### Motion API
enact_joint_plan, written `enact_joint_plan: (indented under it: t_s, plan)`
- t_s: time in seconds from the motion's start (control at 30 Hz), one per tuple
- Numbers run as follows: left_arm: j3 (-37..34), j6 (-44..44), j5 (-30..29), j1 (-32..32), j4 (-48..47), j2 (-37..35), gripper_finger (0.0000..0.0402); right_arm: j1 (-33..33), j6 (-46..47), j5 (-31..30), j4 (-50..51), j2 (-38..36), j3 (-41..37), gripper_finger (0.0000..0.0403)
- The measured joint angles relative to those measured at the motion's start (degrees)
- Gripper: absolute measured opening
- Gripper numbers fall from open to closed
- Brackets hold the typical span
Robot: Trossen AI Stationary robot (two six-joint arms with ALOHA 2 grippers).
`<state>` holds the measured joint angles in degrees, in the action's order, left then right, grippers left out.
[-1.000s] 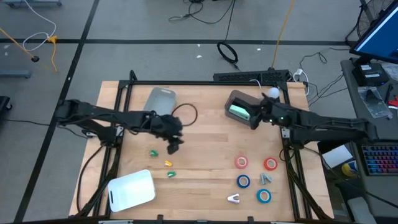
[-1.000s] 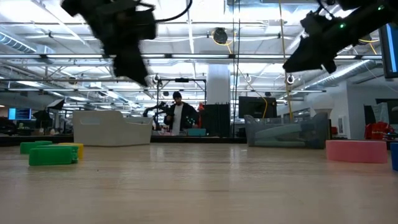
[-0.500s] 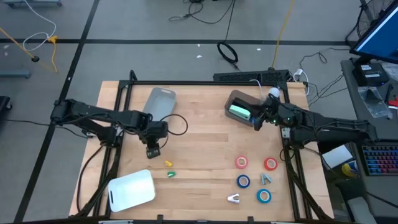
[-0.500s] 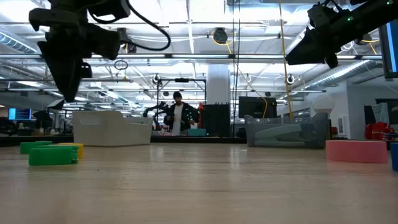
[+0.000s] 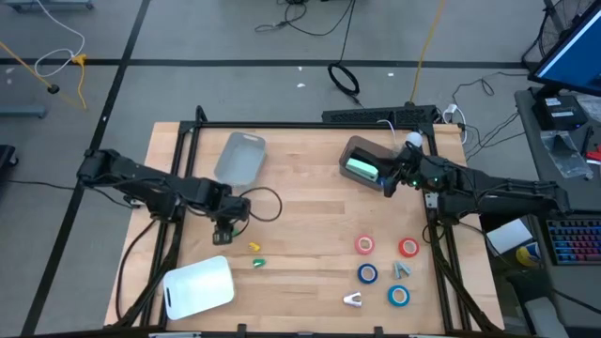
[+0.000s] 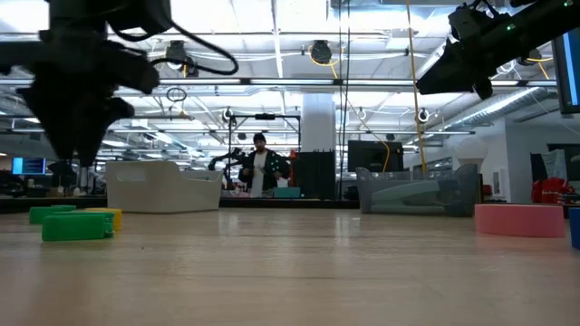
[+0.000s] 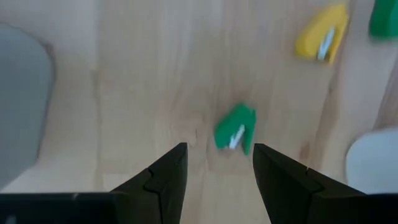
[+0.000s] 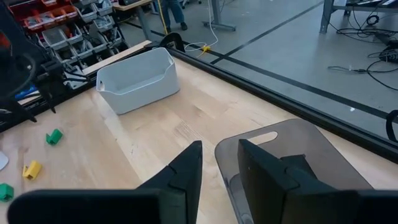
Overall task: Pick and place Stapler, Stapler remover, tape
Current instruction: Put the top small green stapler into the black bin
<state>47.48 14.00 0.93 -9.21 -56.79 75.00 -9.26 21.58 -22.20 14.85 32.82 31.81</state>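
A pale wooden table point(image 5: 300, 221) carries a small green stapler point(image 7: 236, 129) just ahead of the left jaws, a yellow stapler point(image 7: 321, 39) beyond it.

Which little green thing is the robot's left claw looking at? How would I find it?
Start at the wooden table, on the side with the white bin. The left gripper, open, hangs above a small green stapler. It lies alone under the claw, apart from the yellow stapler and the other green one.
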Motion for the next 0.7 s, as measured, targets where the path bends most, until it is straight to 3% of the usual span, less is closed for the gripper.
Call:
enact_joint_plan:
  t_s: [0.43, 0.7]
  plan:
    - [-5.8, -2.8, -2.7, -4.9, 10.6, 0.0, 0.0182, 0.0, 0.0, -0.1, 0.0, 0.0, 0.0, 0.0095]
    - [-8.7, -3.0, -2.6, -5.0, 11.7, 0.0, 0.0182, 0.0, 0.0, -0.2, 0.0, 0.0, 0.0, 0.0094]
